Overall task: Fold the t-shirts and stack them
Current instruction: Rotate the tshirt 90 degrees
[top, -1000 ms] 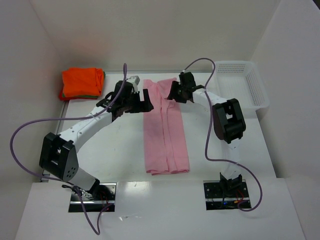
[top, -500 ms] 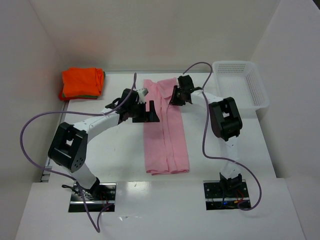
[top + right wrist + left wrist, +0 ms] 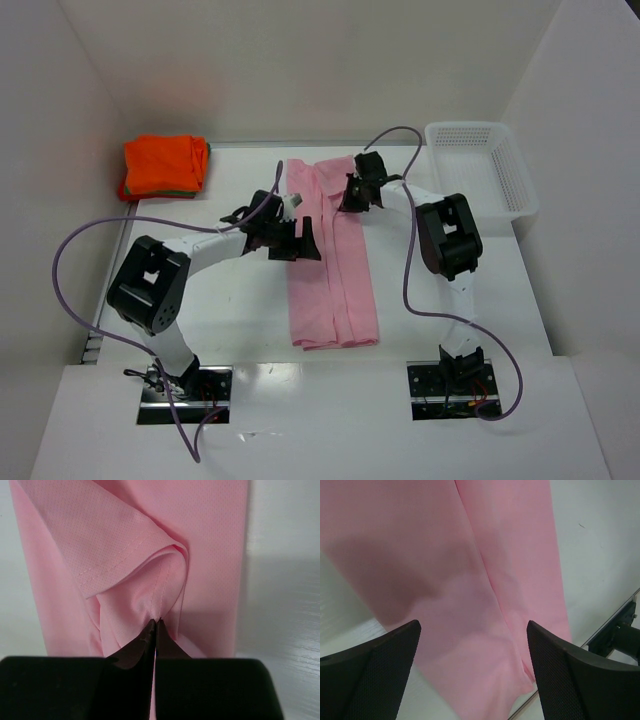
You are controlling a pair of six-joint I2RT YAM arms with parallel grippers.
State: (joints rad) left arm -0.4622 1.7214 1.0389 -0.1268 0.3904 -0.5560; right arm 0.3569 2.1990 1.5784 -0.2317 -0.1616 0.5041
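Swung in since a second ago, left claw [image 3: 299, 240] hangs spread above the long, smooth pink shirt [image 3: 338, 295]; right claw [image 3: 155, 624] has pinched shut on its puckered, stitched fold just ahead.

The top camera looks down from high on the near side, taking in the whole counter [image 3: 230, 310] around the pink t-shirt [image 3: 333, 280]. The left wrist camera hangs close over that shirt, facing its near end. The right wrist camera sits closer still, at its far end. All share the shirt.
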